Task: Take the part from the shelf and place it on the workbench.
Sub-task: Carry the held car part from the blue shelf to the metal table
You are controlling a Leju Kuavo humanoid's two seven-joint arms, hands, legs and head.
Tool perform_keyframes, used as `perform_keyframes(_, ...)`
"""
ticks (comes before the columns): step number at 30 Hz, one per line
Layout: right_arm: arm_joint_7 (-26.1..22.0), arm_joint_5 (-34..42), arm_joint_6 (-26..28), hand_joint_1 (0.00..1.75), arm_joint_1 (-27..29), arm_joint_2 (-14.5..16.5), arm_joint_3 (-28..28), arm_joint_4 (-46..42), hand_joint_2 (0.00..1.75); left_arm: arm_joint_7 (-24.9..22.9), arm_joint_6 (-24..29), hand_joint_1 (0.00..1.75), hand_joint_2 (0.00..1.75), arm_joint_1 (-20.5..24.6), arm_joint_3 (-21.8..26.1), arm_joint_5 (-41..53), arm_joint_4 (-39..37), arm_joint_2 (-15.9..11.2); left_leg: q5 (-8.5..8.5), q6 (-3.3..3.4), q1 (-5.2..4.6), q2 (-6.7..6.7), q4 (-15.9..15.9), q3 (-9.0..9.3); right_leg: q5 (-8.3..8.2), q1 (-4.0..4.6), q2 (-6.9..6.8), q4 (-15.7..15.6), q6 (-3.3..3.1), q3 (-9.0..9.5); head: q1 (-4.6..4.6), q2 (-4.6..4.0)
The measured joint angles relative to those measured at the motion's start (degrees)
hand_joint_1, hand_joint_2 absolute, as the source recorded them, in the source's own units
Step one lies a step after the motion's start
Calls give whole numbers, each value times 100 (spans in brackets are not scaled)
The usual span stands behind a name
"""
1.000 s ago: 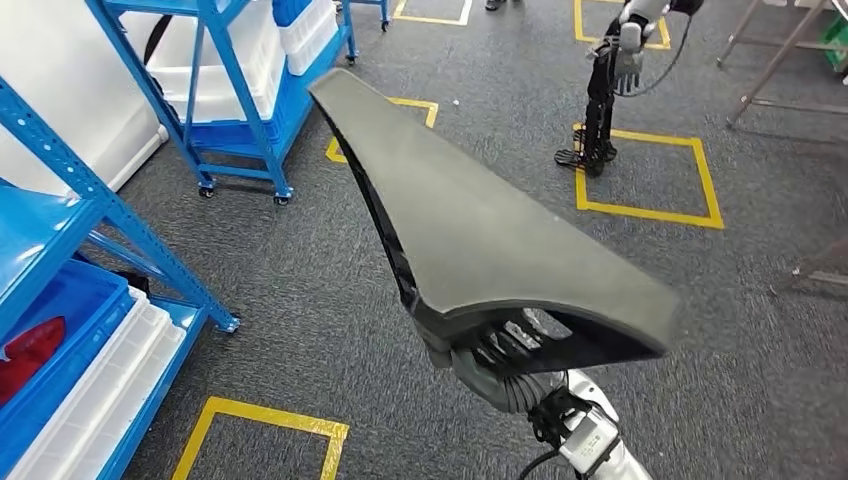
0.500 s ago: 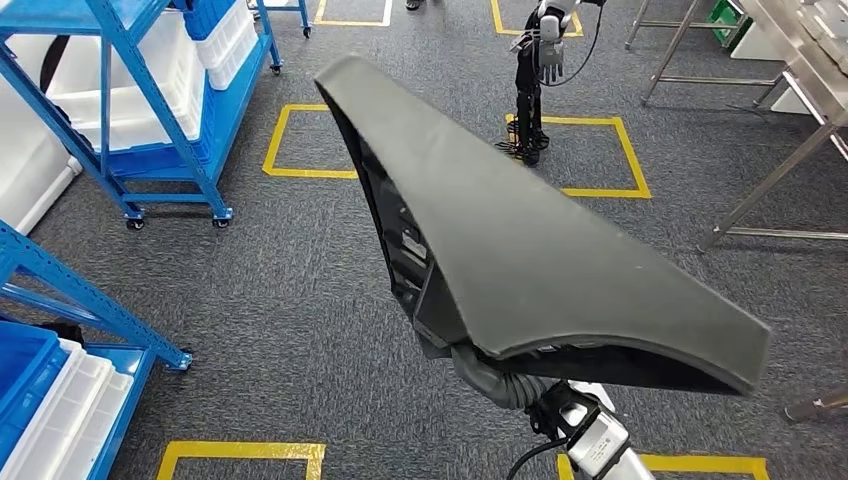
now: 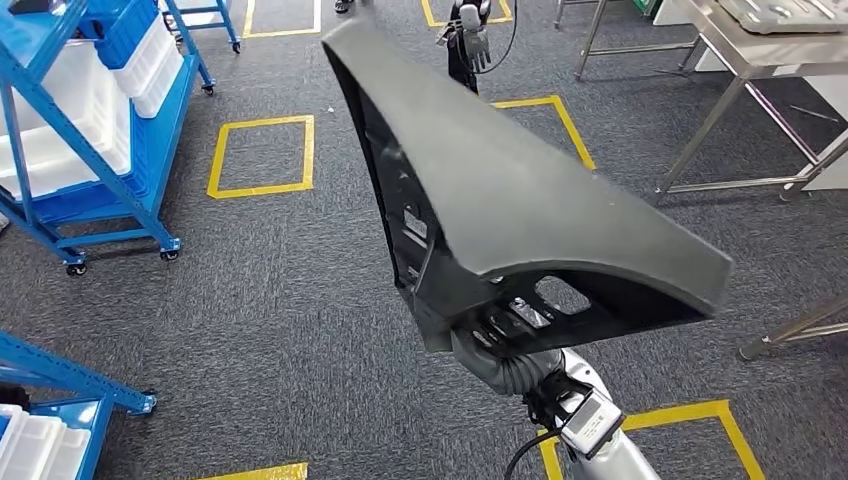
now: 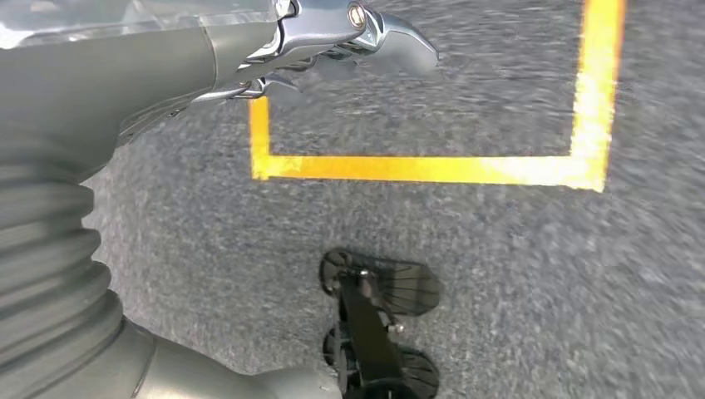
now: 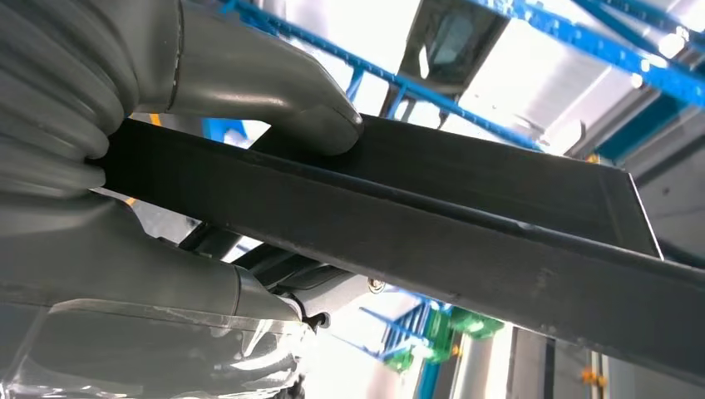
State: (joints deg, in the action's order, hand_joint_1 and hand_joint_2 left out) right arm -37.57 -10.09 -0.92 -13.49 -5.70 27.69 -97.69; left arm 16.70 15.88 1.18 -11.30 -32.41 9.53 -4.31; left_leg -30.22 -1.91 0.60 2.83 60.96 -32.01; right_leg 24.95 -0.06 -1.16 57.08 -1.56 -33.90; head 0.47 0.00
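Observation:
The part is a long dark grey moulded panel with a ribbed black underside, and it rises tilted through the middle of the head view. My right hand grips its near end from below, mostly hidden by the panel. In the right wrist view the thick grey thumb presses on the panel's edge, with the fingers under it. My left hand hangs over the carpet with its fingers stretched out and holds nothing. The steel workbench stands at the far right.
A blue wheeled shelf with white and blue bins stands at the left. Yellow tape squares mark the grey carpet. Another robot stands at the back. A blue rack foot and a second steel table leg lie nearby.
The whole view has swung, so the blue shelves slid left and the steel workbench came in at the right. The part stays gripped in my right hand.

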Motion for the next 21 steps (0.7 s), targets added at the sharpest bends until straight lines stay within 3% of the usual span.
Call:
perform_keyframes(2, -37, 17, 53, 175, -24, 28, 13, 47, 175, 11, -3, 0, 175, -8, 4, 1, -1, -22, -378, -25, 9, -221, 802, -382, 2, 0, 120, -4, -30, 8, -14, 0)
perform_keyframes(3, -56, 2, 97, 175, -21, 40, 16, 74, 175, 25, -14, 0, 175, -15, 4, 5, -1, -35, -504, -35, 9, -251, 1182, -582, 4, 3, 193, -2, -34, 11, -19, 0)
perform_keyframes(4, -74, -20, 148, 175, -15, 47, 19, 103, 175, 43, -30, 0, 175, -20, 3, 11, -1, -48, -515, -38, 9, -258, 1386, -708, 5, 5, 269, 1, -35, 17, -20, 0)
perform_keyframes(5, -88, -44, 193, 175, -9, 51, 21, 130, 175, 63, -46, 0, 175, -28, 3, 21, -1, -59, -402, -37, 10, -262, 1349, -721, 8, 4, 350, 6, -31, 28, -21, 0)
perform_keyframes(6, -97, -61, 225, 175, -4, 54, 21, 149, 175, 79, -59, 0, 175, -33, 2, 33, -1, -75, -190, -33, 15, -283, 1075, -621, 14, 0, 430, 13, -23, 43, -20, 0)
perform_keyframes(7, -108, -70, 254, 175, 2, 56, 21, 161, 175, 95, -71, 0, 175, -39, 2, 45, -2, -91, 67, -29, 28, -372, 642, -446, 26, -5, 507, 24, -6, 55, -21, -1)
perform_keyframes(9, -135, -78, 302, 175, 15, 59, 20, 167, 175, 124, -95, 0, 175, -46, 2, 60, -5, -132, 366, -14, 58, -624, -87, -144, 49, 1, 640, 70, 42, 37, -25, -1)
perform_keyframes(10, -145, -81, 324, 175, 27, 59, 17, 166, 175, 136, -107, 0, 175, -46, 2, 63, -7, -147, 403, 4, 67, -712, -258, -78, 52, 2, 698, 86, 72, 11, -28, -1)
perform_keyframes(12, -155, -101, 377, 175, 84, 59, 0, 154, 175, 148, -122, 0, 175, -32, 2, 62, -9, -165, 387, 66, 61, -661, -305, -57, 36, -8, 813, 90, 140, -30, -29, 0)
perform_keyframes(13, -155, -124, 412, 175, 129, 58, -15, 141, 175, 145, -126, 0, 175, -24, 2, 59, -9, -172, 397, 105, 60, -597, -324, -45, 49, -13, 791, 108, 170, -40, -31, 0)
perform_keyframes(15, -155, -186, 482, 175, 201, 59, -42, 105, 175, 133, -131, 0, 175, -18, 3, 37, -9, -181, 415, 186, 60, -463, -366, -20, 233, -5, 525, 386, 224, -168, -6, -1)
perform_keyframes(17, -155, -229, 511, 175, 242, 61, -51, 82, 175, 109, -129, 0, 175, -31, 6, 4, -9, -185, 408, 233, 39, -320, -376, -13, 600, -11, 225, 1108, 266, -521, 18, -1)
perform_keyframes(18, -156, -237, 510, 175, 265, 62, -56, 81, 175, 96, -124, 0, 175, -41, 8, -18, -9, -184, 400, 240, 30, -246, -375, -13, 748, -23, 177, 1490, 282, -715, 19, 0)
perform_keyframes(19, -157, -239, 502, 175, 295, 63, -66, 81, 175, 88, -119, 0, 175, -49, 13, -33, -9, -178, 391, 242, 24, -171, -375, -11, 802, -33, 161, 1730, 292, -841, 19, 0)
perform_keyframes(20, -157, -238, 490, 175, 324, 63, -80, 82, 175, 86, -115, 0, 175, -53, 17, -46, -9, -169, 382, 240, 22, -100, -374, -6, 743, -40, 148, 1744, 296, -852, 20, 0)
perform_keyframes(21, -158, -237, 473, 175, 345, 63, -99, 83, 175, 88, -116, 0, 175, -53, 21, -57, -9, -157, 371, 231, 21, -34, -373, 5, 590, -43, 122, 1519, 294, -738, 20, 0)
